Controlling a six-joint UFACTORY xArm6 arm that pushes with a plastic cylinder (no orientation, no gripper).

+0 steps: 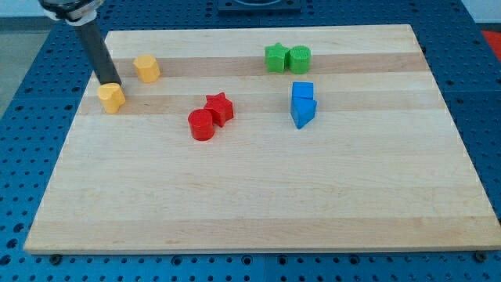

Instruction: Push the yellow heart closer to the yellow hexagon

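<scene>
At view's left, my tip (111, 83) touching yellow heart (112, 97); yellow hexagon (146, 68) near, upper right.

One raised camera looks obliquely down across the whole wooden board (258, 196).
</scene>
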